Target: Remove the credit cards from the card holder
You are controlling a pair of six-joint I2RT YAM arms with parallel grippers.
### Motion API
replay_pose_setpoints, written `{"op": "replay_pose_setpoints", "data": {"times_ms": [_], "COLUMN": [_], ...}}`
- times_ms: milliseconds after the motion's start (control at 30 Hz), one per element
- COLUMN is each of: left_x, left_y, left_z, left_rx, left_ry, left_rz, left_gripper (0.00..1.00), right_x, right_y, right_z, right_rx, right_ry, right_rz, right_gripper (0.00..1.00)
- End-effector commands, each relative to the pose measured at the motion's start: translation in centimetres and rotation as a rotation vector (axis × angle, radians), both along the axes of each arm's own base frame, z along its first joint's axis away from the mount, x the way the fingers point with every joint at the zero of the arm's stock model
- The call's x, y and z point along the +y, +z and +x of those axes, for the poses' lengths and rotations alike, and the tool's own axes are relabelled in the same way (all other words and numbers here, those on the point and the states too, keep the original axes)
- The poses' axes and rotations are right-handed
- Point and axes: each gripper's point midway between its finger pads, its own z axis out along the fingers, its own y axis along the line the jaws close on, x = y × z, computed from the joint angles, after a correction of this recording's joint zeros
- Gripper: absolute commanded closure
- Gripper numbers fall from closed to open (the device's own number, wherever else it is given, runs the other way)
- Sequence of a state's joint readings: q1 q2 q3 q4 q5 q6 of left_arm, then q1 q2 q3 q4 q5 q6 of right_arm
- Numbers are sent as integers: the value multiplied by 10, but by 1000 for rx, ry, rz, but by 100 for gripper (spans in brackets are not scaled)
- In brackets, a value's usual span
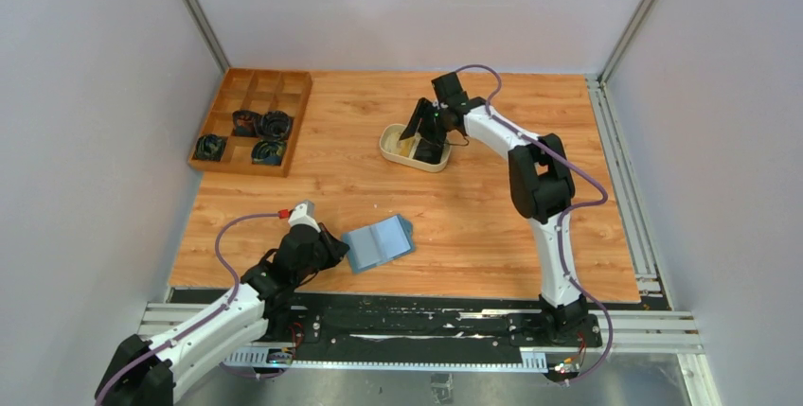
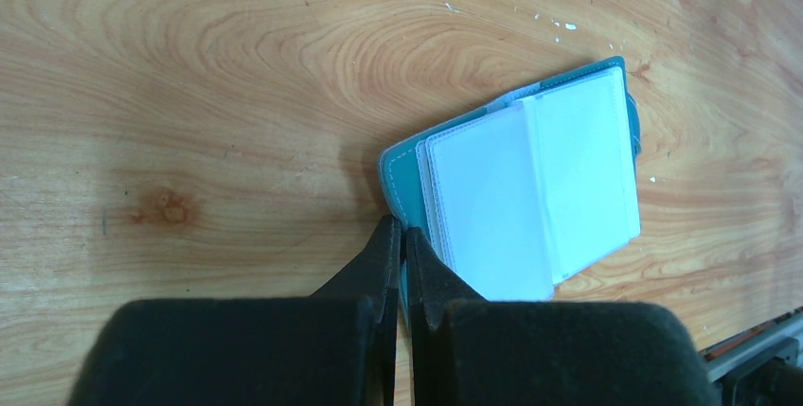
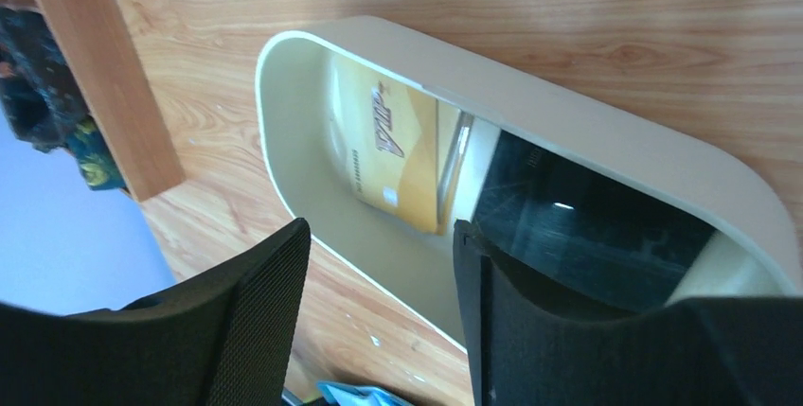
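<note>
**Cards in dish, holder open on tabletop**

Presses left jaws shut against the edge of the card holder, which lies open near the front of the wooden tabletop. Holds right jaws apart and empty above the beige dish, with gold card and black card inside. Plain grey walls around.

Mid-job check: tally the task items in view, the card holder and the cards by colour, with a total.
Card holder: 1
Tan-gold card: 1
Black card: 1
Total: 3; both cards lie in the beige dish.
</note>
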State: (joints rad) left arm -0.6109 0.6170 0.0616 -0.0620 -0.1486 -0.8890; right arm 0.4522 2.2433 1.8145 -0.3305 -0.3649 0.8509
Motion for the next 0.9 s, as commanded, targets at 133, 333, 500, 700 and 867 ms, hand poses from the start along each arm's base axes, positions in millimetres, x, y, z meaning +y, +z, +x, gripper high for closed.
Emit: {"op": "replay_pose_setpoints", "data": {"times_ms": [133, 333, 500, 700, 867], "left_x": [8, 3, 0, -3, -7], "left_y": [-7, 0, 6, 9, 9], "left_z": [-4, -1, 3, 5, 6], "left_rx": [31, 5, -16, -14, -14], "left_ry": [-10, -35, -51, -62, -69], "left_rz": [64, 52, 50, 50, 36], "left_gripper": [100, 100, 100, 100, 100], "right_x": [-18, 16, 35, 59, 74], "right_y": [2, 40, 15, -2, -9], "right_z": [-35, -102, -183, -239, -250], "right_rx": [45, -225, -354, -449, -456], "right_ry": [128, 498, 749, 816, 857], "right_rz": [-179, -269, -482, -459, -449], "right_gripper": [37, 37, 34, 33, 29]}}
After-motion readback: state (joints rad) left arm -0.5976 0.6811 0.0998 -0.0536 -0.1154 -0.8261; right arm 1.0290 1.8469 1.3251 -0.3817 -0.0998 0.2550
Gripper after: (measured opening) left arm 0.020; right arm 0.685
